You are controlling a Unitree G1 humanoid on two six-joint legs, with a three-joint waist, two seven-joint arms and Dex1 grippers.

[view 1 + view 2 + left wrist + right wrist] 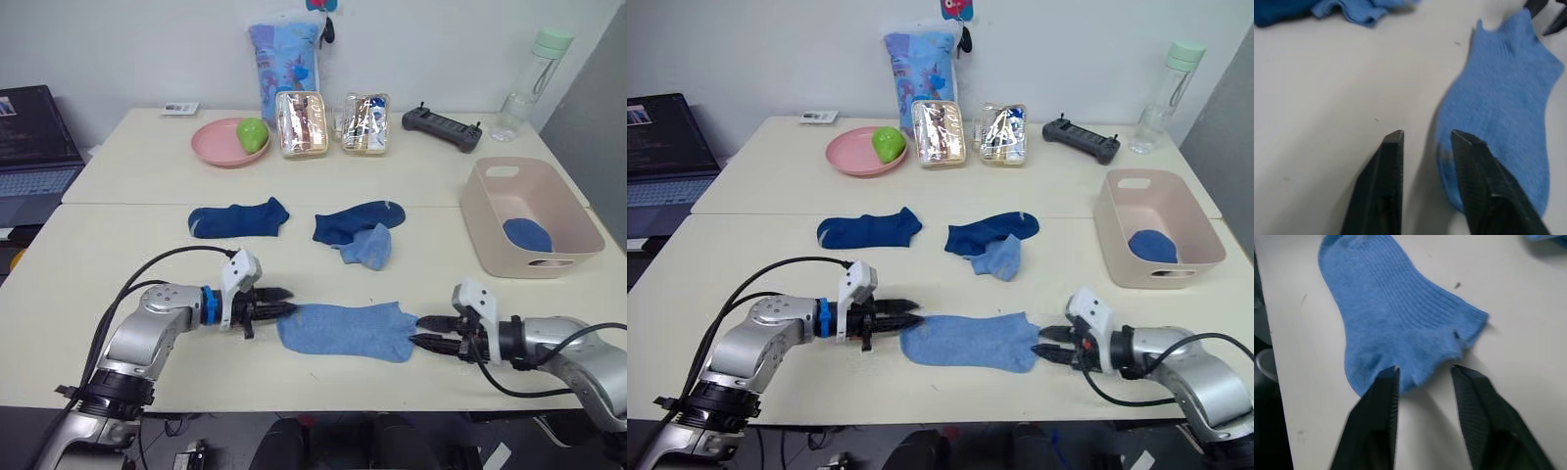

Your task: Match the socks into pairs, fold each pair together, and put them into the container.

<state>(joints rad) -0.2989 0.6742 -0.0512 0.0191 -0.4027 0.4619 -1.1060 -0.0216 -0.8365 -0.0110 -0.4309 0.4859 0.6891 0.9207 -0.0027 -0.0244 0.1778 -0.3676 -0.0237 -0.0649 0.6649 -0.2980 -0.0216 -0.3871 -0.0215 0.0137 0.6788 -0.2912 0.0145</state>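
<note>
Cream laminate forms the bench (118, 294) that carries the work, and the step in hand appears to be the pick-up of the front sock for pairing and folding. Largest of the task's things is the container (490, 230), a pale pink tub with a slot handle that stands at the right edge of the bench; one dark blue folded bundle (527, 235) already lies inside it. The medium-blue sock (345, 331) lies flat near the front edge, about midway along it, ribbed knit uppermost, cuff toward the right side and toe toward the left. A dark navy sock (238, 218) lies near the middle of the bench, left of centre. Just right of it a second navy sock (358, 221) lies with a lighter blue sock (369, 247) overlapping its front side. The left gripper (272, 306) sits at the toe end with its fingers parted, one finger (1474, 166) over the toe fabric and the other on bare bench. The right gripper (431, 332) sits at the cuff end, likewise parted, straddling the cuff edge without clamping it. The next move probably calls for both grippers to close on their ends of the sock. The knit is thin and limp, so each lower finger should slide under the fabric edge before closing.
</note>
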